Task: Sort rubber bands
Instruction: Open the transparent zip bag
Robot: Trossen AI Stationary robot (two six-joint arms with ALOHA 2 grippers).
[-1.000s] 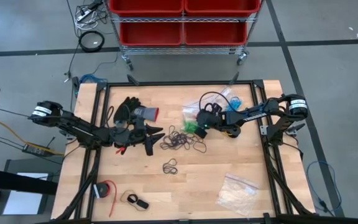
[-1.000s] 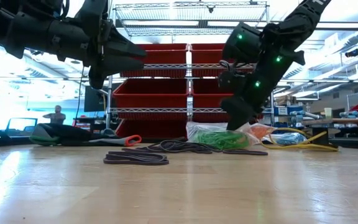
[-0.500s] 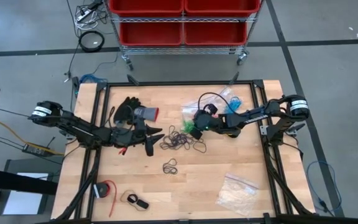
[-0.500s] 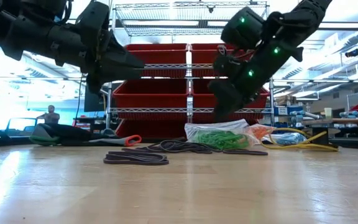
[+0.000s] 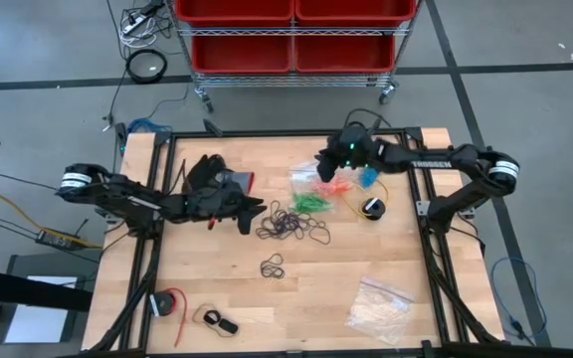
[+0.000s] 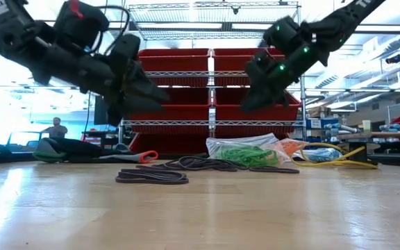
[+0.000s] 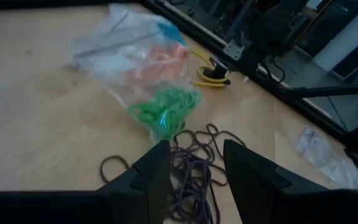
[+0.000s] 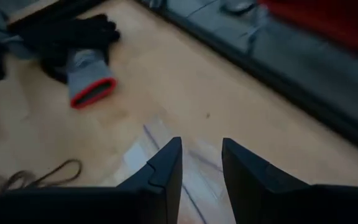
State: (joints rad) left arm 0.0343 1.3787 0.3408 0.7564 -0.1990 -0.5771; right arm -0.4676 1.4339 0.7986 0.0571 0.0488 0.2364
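We found the left tool [image 5: 254,211] raised above the bench [image 5: 296,298], its two fingers [image 7: 151,171] parted with nothing between them; in its wrist view they pointed over the dark rubber bands [image 5: 288,223] lying in a loose tangle near the bench's middle. A smaller clump of bands [image 5: 272,266] lay apart, nearer the front edge. The right tool [image 5: 328,169] hung over the back of the bench, above the clear bags [image 5: 311,184] of green and orange loops – its fingers [image 8: 163,174] stood a little apart and gripped nothing that we could see.

The bench was pale wood in a black frame. On it we noted black gloves [image 5: 207,174] with a grey, red-edged cuff beside the left arm, a coiled yellow cable [image 5: 371,207], a clear bag of whitish pieces [image 5: 378,303] at the front right, and a red-and-black item [image 5: 170,303] at the front left. Behind stood a wire cart with red bins [image 5: 291,35] on a grey floor; a person [image 6: 55,128] showed far off in the low view.

White lettering ran along the right arm [image 5: 431,159] – too small for us to read with certainty.
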